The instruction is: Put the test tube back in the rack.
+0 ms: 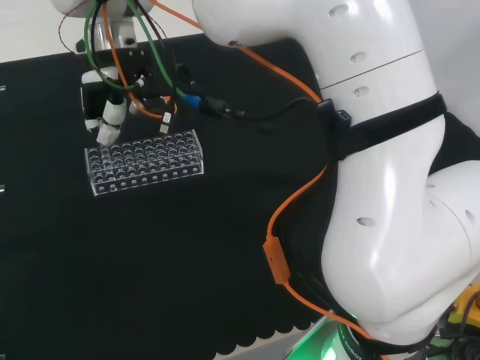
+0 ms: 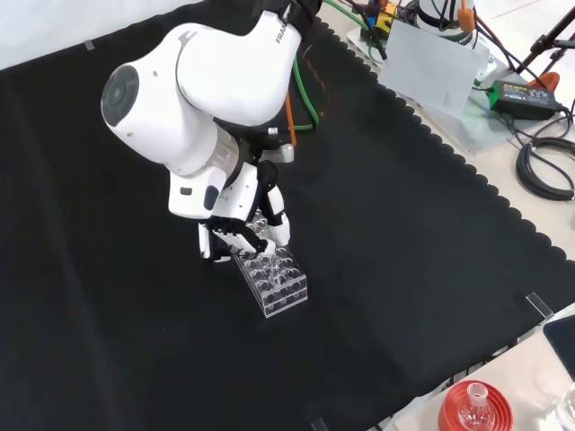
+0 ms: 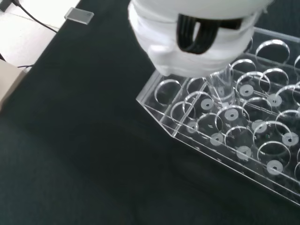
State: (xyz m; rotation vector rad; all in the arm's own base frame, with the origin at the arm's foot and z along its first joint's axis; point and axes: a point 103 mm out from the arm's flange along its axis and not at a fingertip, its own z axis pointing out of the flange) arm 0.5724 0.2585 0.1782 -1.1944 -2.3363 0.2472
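Note:
A clear plastic rack (image 1: 142,161) with several rows of round holes lies on the black cloth. In the head view the hand (image 1: 111,112) hangs over the rack's left end with its fingers curled downward. The front view has the hand (image 2: 241,226) at the far end of the rack (image 2: 274,280), under the arm's big white link. In the wrist view a clear test tube (image 3: 219,88) stands upright below a white fingertip (image 3: 197,51), its lower end in or just above a hole near the corner of the rack (image 3: 187,136). How deep it sits I cannot tell.
In the front view a red ribbed stand with a flask (image 2: 474,409) sits off the cloth at the lower right. Cables and a black power unit (image 2: 521,90) lie at the upper right. Orange and green cables (image 1: 225,112) trail from the hand across the cloth.

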